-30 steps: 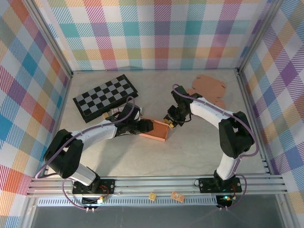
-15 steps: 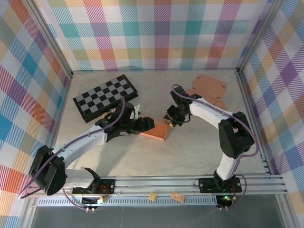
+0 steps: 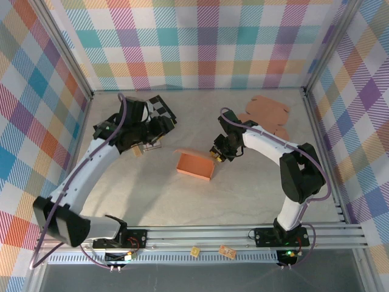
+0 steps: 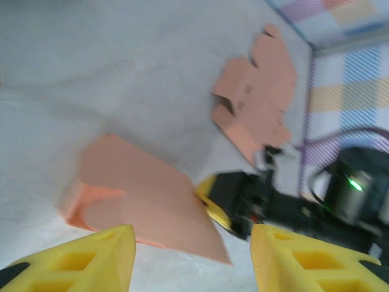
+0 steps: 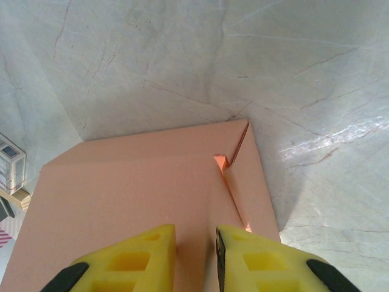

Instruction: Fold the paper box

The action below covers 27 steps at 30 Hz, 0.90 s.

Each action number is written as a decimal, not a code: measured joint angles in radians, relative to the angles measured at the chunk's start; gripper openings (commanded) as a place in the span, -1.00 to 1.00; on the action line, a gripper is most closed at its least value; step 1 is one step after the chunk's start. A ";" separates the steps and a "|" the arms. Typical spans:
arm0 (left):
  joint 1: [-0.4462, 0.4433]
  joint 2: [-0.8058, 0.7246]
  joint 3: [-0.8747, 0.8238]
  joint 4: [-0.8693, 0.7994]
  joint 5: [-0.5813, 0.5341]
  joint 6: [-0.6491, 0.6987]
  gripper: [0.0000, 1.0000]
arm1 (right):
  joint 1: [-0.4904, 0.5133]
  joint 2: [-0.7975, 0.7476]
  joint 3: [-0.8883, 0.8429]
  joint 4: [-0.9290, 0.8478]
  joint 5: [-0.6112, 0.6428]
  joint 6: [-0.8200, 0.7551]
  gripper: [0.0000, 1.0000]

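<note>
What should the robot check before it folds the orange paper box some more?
1. Right gripper pinching the paper box edge: not ok, its fingers are apart.
2. Left gripper open and empty: ok.
3. Left gripper close to the box: not ok, it is off by the checkerboard.
4. Box resting flat on the table: ok.
5. Every wall folded up: ok, the top view shows them standing.
6. Spare flat cardboard out of the way: ok, far right corner.
</note>
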 measured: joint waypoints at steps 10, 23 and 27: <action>0.041 0.349 0.002 -0.023 0.117 0.088 0.12 | 0.000 0.000 0.004 -0.011 0.008 -0.002 -0.49; 0.021 0.425 -0.016 0.059 0.179 0.085 0.08 | 0.000 0.000 0.049 -0.038 -0.014 -0.002 -0.48; 0.020 0.428 -0.010 0.066 0.187 0.087 0.09 | 0.000 0.001 0.049 -0.042 -0.018 0.002 -0.47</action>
